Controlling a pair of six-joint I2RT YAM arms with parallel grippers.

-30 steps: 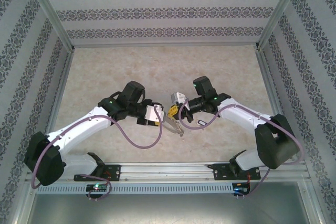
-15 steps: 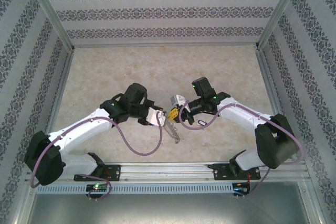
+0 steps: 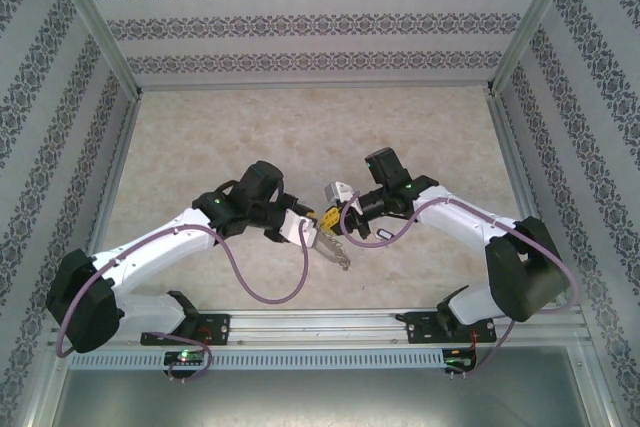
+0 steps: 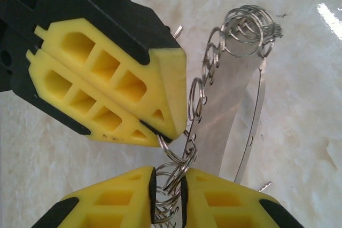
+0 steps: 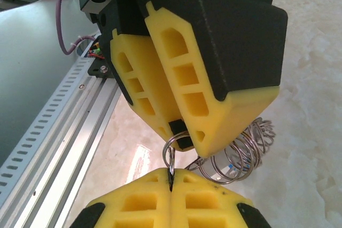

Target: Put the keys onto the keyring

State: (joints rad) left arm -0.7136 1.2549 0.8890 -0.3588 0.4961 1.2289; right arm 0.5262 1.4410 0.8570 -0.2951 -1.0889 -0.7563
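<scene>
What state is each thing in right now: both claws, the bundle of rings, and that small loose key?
left gripper: part open around the keyring, still closing.
right gripper: shut on the keyring.
keyring: held by the right gripper.
key: lying loose on the table, not on the keyring.

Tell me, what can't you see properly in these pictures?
Top external: the ring chain and the oval thing nearby are too small to identify.
Left wrist: the chain's bottom end is cut off by the picture's edge, between the left gripper's jaws.
Right wrist: the left gripper's yellow finger hides part of the chain.
</scene>
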